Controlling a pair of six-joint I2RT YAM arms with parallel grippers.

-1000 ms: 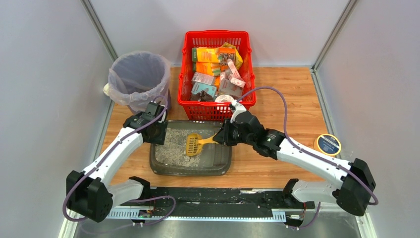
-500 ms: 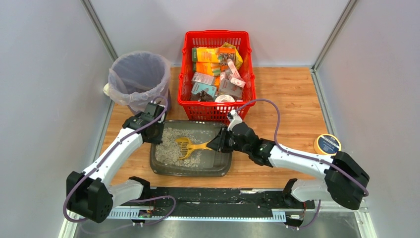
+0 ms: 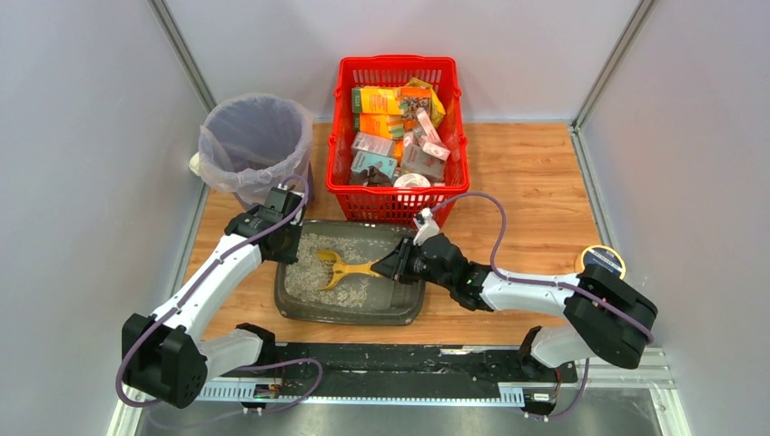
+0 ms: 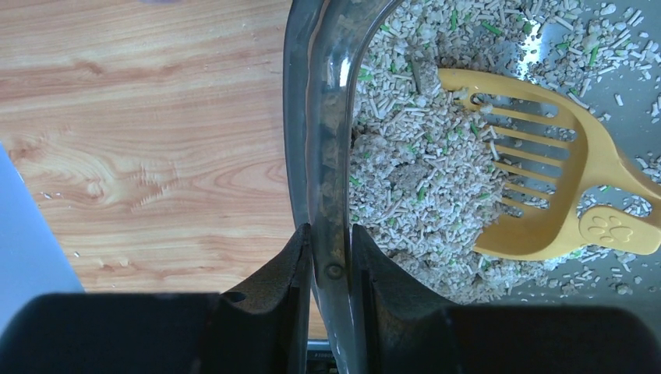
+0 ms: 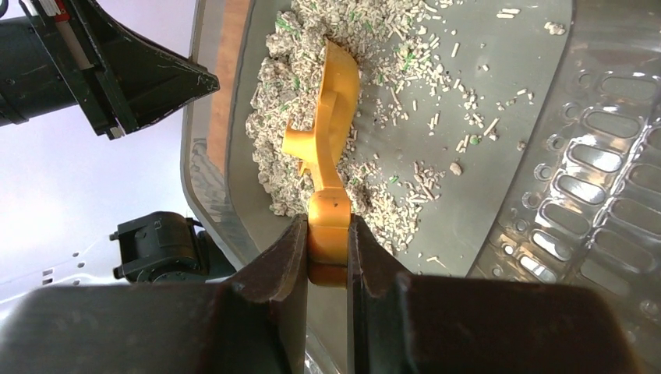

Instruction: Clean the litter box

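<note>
The right gripper clamps the yellow scoop, the left gripper pinches the left rim of the litter box at the desk's near centre; scooping is in hand, next likely a level lift.

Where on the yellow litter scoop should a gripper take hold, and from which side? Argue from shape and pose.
Take the yellow scoop by its narrow handle, coming from the right side of the litter box. The slotted head lies in the litter at the left; the flat handle points right. The right gripper pinches it there.
</note>
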